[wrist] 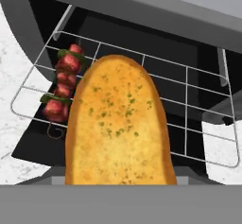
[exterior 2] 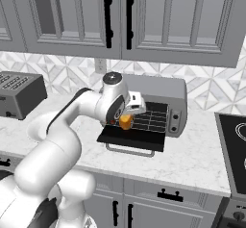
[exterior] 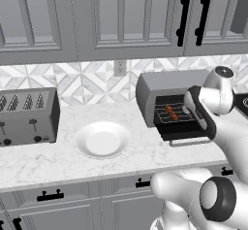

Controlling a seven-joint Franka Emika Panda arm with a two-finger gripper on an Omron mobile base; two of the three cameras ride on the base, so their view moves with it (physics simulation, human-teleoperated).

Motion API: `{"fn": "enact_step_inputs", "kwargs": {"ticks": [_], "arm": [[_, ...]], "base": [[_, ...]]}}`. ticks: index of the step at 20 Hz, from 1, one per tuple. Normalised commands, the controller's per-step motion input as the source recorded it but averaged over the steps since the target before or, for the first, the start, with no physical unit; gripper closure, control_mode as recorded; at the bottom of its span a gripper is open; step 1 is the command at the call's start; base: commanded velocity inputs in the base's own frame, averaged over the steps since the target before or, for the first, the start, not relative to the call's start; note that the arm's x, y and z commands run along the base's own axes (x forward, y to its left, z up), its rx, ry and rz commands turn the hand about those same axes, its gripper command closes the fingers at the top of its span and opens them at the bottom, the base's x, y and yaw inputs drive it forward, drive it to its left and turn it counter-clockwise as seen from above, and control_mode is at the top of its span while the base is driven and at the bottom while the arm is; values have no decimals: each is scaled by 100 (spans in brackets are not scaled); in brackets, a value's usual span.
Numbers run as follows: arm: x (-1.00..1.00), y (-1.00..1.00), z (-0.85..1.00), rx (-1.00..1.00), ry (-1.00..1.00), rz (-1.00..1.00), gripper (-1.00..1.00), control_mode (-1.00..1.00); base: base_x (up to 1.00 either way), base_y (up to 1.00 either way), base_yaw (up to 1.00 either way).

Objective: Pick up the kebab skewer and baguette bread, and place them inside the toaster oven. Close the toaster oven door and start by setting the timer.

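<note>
White marbled table (exterior: 58,158); fingers (exterior 2: 126,118) spread wide, clamped on golden herb-flecked oval bread (wrist: 118,124) over oven's (exterior 2: 163,90) wire rack (wrist: 194,124), beside chunky red skewer (wrist: 61,90).

Thin metal wire rack (wrist: 142,76), rough herb-flecked golden baguette bread (wrist: 118,128), matt grey toaster oven (exterior 2: 163,90), veined marble counter (exterior: 58,161).

White plate (exterior: 102,140), slot toaster (exterior: 28,116)
</note>
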Motion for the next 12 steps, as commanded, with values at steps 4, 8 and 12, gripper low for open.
{"fn": "enact_step_inputs", "kwargs": {"ticks": [4,8,12], "arm": [[18,-31,0,0,0,0,100,-100],[20,-2,-14,0,0,8,100,-100],[21,0,-14,0,0,16,100,-100]], "base": [[0,0,0],[0,0,0],[0,0,0]]}}
